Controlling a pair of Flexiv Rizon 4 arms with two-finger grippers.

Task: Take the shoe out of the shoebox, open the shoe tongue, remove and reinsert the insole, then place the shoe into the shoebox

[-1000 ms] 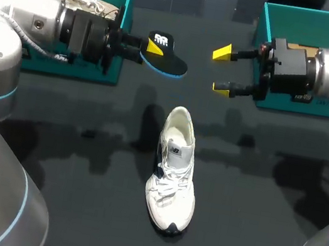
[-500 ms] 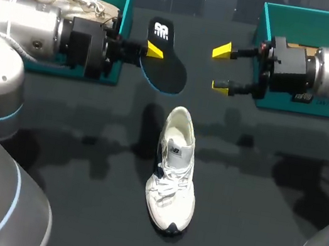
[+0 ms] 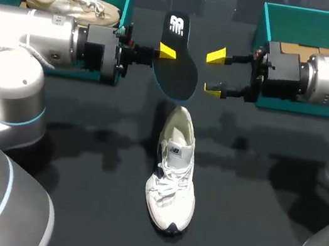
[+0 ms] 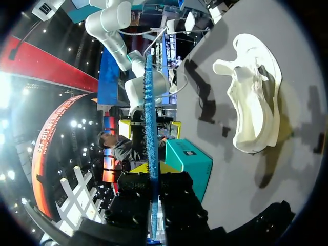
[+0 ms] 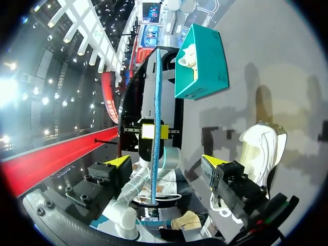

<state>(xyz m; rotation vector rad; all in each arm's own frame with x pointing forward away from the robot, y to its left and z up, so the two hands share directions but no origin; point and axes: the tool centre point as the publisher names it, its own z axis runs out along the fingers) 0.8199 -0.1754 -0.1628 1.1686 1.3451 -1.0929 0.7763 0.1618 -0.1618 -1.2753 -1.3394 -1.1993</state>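
My left end effector [image 3: 166, 52] is clamped on the black foam insole with a blue rim [image 3: 180, 65], held in the air near the heel of the white lace-up sneaker [image 3: 173, 169] lying on the dark tabletop [image 3: 251, 208]. The head view shows the insole's broad face, while both wrist views show only its thin blue edge. My right end effector [image 3: 214, 73] is spread wide and holds nothing, just beside the insole.
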